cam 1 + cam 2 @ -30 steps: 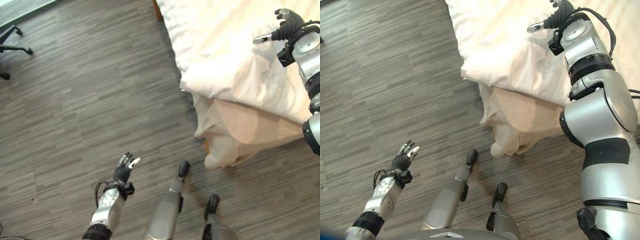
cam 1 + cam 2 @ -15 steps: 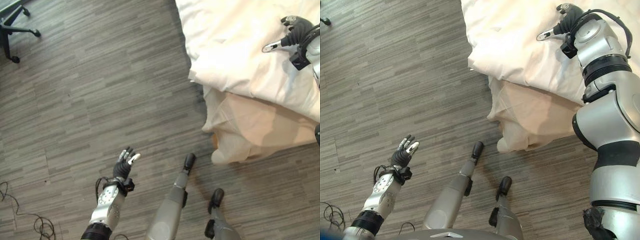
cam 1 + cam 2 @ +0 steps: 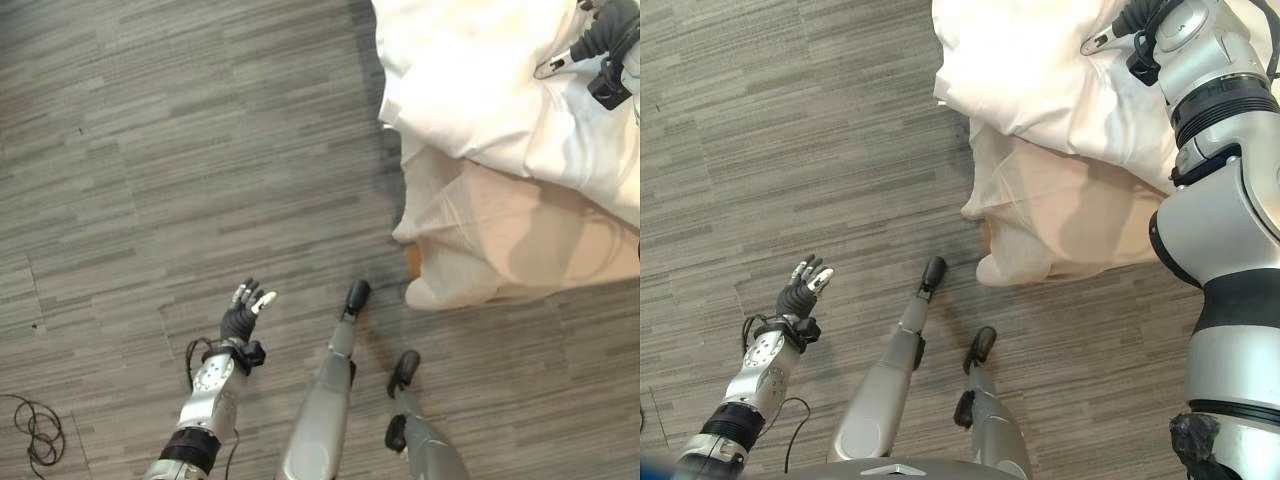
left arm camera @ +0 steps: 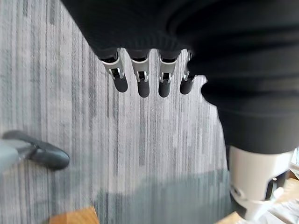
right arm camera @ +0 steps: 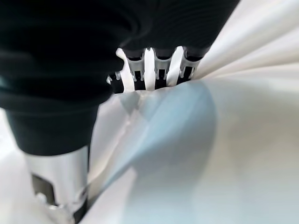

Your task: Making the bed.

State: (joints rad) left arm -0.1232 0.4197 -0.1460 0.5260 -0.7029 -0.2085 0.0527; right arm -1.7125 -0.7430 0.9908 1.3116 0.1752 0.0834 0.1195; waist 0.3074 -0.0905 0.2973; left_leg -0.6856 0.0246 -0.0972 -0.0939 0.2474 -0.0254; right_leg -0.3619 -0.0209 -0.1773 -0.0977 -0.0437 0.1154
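Observation:
The bed fills the upper right, with a white duvet [image 3: 470, 80] bunched at its near corner. Below the duvet a cream sheet [image 3: 500, 240] hangs loosely over the corner toward the floor. My right hand [image 3: 608, 30] lies on top of the duvet near the view's upper edge, thumb stretched out sideways. In the right wrist view its fingers [image 5: 161, 70] rest straight against the white cloth [image 5: 210, 154], holding nothing. My left hand [image 3: 245, 318] hovers open over the floor, well left of the bed, its fingers [image 4: 140, 77] spread and empty.
Grey wood-plank floor [image 3: 150, 150] stretches left of and in front of the bed. A wooden bed leg [image 3: 412, 260] peeks out beneath the hanging sheet at the corner.
The whole view has shifted as the camera moved. My right hand has come down from above the duvet onto it. The left hand keeps the same open pose.

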